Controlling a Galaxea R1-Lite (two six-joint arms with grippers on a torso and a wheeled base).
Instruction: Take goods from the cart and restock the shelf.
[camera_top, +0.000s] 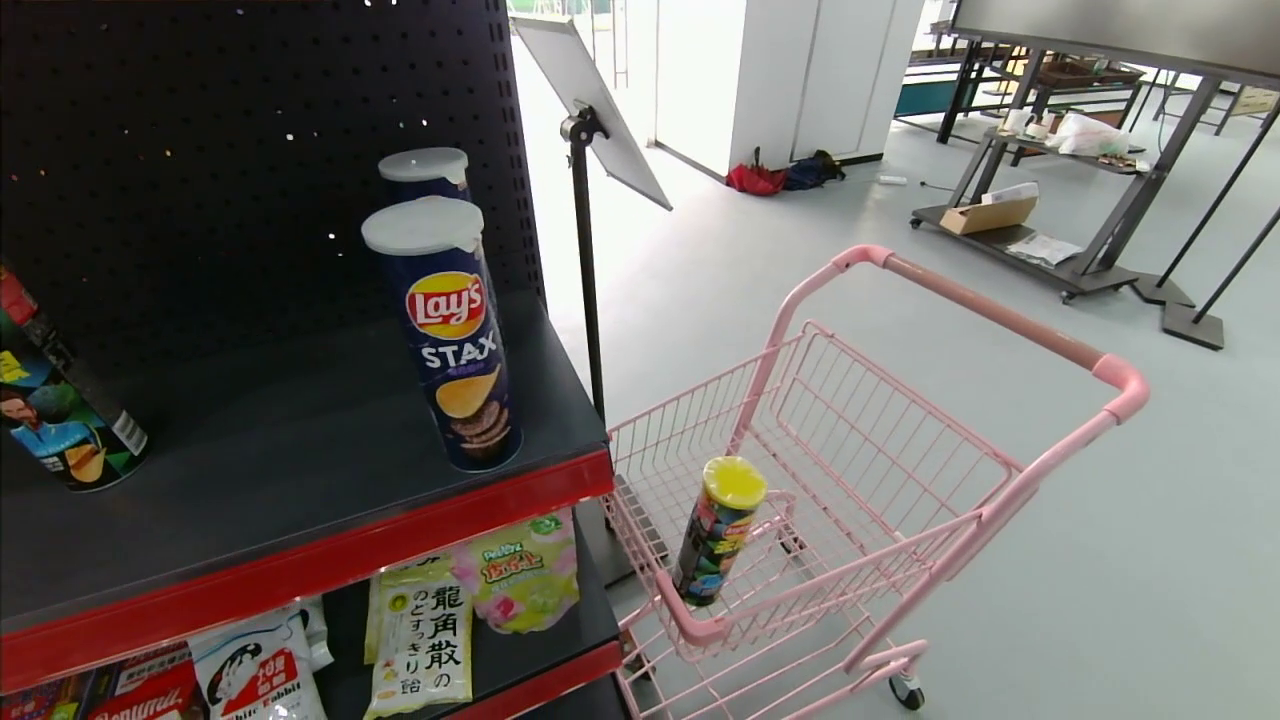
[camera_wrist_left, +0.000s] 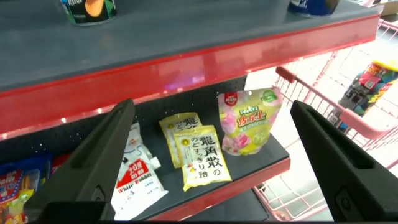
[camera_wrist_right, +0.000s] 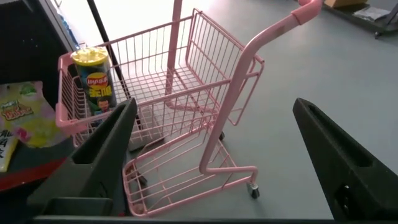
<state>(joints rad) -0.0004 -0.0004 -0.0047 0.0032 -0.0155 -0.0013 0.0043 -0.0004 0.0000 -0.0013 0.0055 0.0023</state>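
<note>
Pick-up not yet begun. My left gripper (camera_wrist_left: 211, 106) and right gripper (camera_wrist_right: 214, 102) are spread, empty. One yellow-lidded can (camera_top: 722, 540) stands in the cart (camera_top: 1120, 375), corner nearest the shelf (camera_top: 300, 450). Next, I judge: right gripper closes around it.

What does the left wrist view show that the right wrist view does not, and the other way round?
Left wrist, not right wrist: the white bag and the left gripper, open. Right wrist, not left wrist: the cart's wheel and the right gripper, open. Both: the pink cart, the can in it and the green bag.
</note>
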